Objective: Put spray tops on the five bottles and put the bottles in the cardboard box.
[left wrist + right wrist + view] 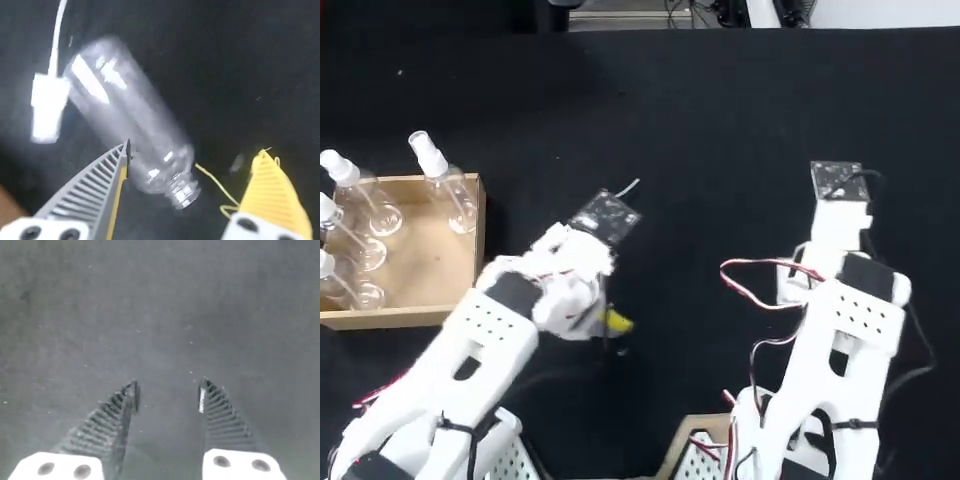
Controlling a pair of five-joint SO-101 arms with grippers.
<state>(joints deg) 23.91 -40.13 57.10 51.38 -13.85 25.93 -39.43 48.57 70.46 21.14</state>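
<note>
A clear bottle with no top lies on its side on the black cloth. Its threaded neck points toward my left gripper. That gripper is open, with the grey finger beside the bottle's neck end and the yellow finger off to the other side. A white spray top with its thin tube lies next to the bottle's base. From above, the tube sticks out past my left arm. My right gripper is open over bare cloth.
The cardboard box stands at the table's left edge and holds several upright bottles with spray tops. My right arm stands at the right. A wide stretch of black cloth lies between the arms and toward the back.
</note>
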